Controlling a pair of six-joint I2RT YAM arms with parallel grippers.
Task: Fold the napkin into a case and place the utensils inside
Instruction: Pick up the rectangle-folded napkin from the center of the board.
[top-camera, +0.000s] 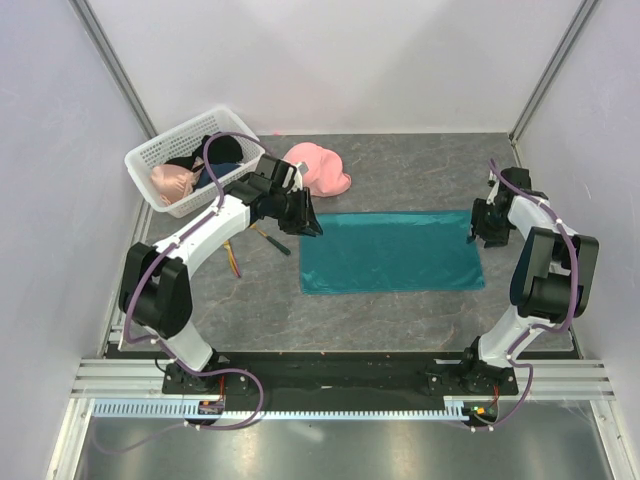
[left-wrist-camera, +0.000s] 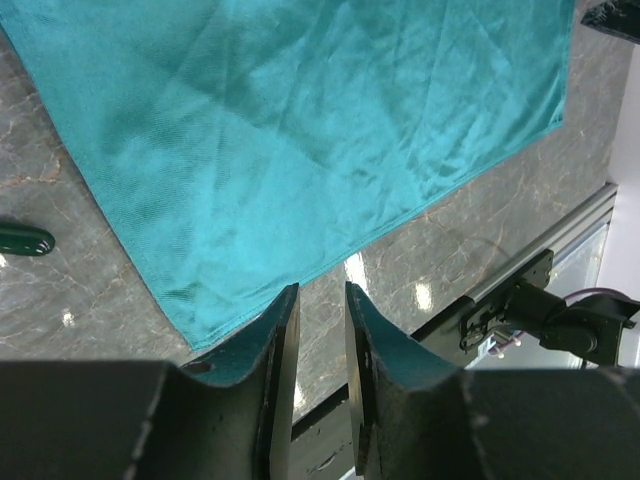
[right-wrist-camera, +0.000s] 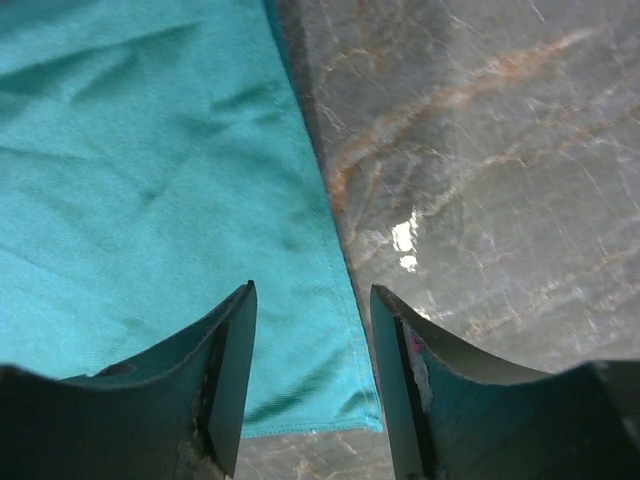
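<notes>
Two grippers are held over opposite ends of the plain teal-green cloth napkin (top-camera: 395, 252), which is spread flat as a wide rectangle; no case is formed yet. The left gripper (top-camera: 305, 222) is seen narrowly parted and empty, the right gripper (top-camera: 487, 233) wider, empty, over the cloth's edge: a placement judged suited to pinching both ends for a fold. The slim dark-handled utensil (top-camera: 272, 240) and thin orange utensil (top-camera: 235, 262) are left just beside the napkin.
</notes>
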